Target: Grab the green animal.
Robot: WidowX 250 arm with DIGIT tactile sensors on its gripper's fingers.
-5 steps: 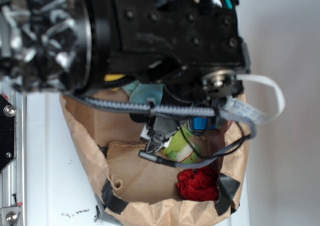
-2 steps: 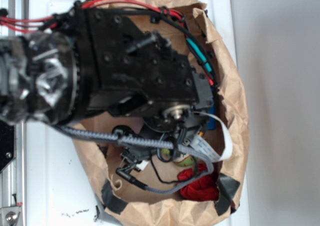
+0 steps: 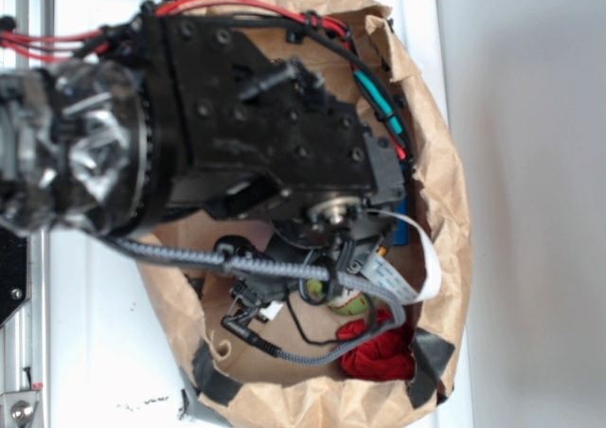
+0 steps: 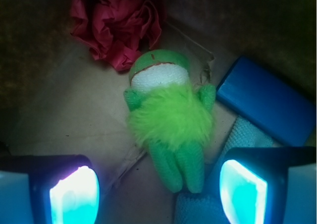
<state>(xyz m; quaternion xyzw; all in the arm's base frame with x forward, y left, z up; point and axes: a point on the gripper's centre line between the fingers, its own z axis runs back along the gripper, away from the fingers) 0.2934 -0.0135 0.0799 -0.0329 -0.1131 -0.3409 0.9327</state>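
Exterior view gives me a white worktop against a pale wall, with a taped brown paper bag that the black arm reaches into. Only a sliver of the green animal shows there, near the bag's lower right edge. On the wrist view I see its fuzzy lime body, white face patch and knitted legs, between the crumpled red item and blue block. My gripper hangs spread wide, its legs reaching between the fingers.
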